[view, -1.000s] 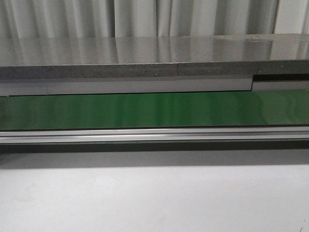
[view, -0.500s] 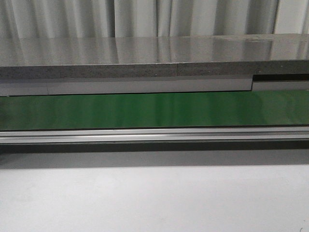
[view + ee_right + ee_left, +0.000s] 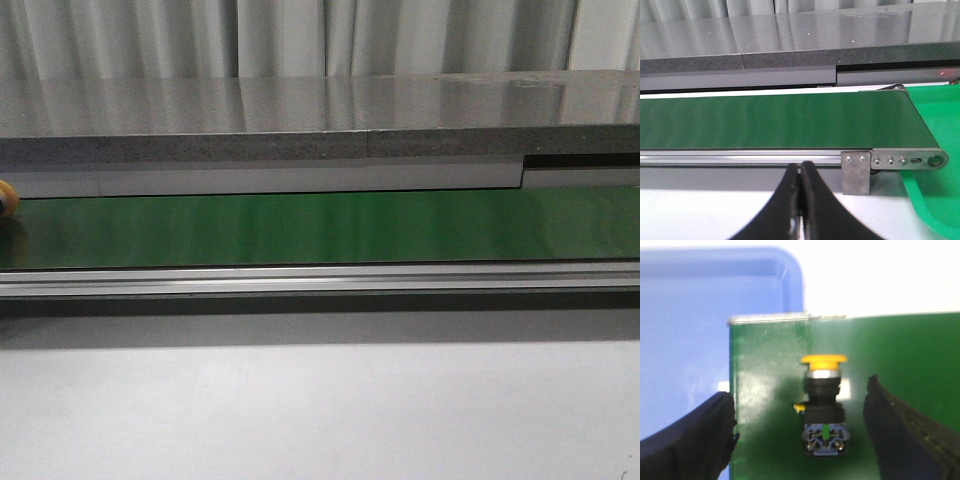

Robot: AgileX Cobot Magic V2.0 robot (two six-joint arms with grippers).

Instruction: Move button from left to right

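Button [image 3: 823, 405], a small push-button with a round yellow-orange cap and black boxy body, sits on the green conveyor belt [image 3: 900, 355] near its end beside the blue plastic bin [image 3: 690, 330], between the left gripper [image 3: 800, 432] and its wide-spread jaws, untouched. The right gripper [image 3: 800, 195] hangs with jaws pressed together before the belt's far end. Closing off-centre could likely tip the top-heavy button or knock it toward the bin.
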